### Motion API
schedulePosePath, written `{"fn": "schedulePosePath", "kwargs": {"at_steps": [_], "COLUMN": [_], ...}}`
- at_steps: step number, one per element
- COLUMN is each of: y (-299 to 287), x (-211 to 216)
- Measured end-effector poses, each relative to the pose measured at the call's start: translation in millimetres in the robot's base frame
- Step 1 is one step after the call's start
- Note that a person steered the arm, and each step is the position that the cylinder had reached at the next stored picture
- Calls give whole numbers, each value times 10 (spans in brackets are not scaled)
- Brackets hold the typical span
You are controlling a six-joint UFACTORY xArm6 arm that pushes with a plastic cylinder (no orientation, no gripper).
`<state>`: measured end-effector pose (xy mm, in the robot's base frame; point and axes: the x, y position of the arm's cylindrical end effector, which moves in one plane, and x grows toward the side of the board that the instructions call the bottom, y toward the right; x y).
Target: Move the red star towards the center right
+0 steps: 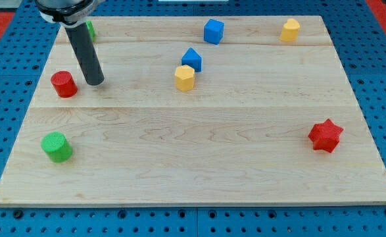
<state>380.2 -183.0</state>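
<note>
The red star (325,135) lies near the view's right edge of the wooden board (193,164), a little below mid-height. My tip (95,82) stands at the view's upper left, far from the star. It is just right of a red cylinder (64,84), with a small gap between them.
A green cylinder (56,146) sits at the lower left. A green block (89,29) is partly hidden behind the rod at the top left. A blue block (191,59) and a yellow block (185,78) sit together at upper centre. A blue cube (213,31) and a yellow block (289,29) lie along the top.
</note>
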Motion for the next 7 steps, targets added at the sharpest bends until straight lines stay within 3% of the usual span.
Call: {"fn": "schedulePosePath", "kwargs": {"at_steps": [3, 5, 7], "y": [238, 1040, 2489], "x": [-52, 775, 1663]}}
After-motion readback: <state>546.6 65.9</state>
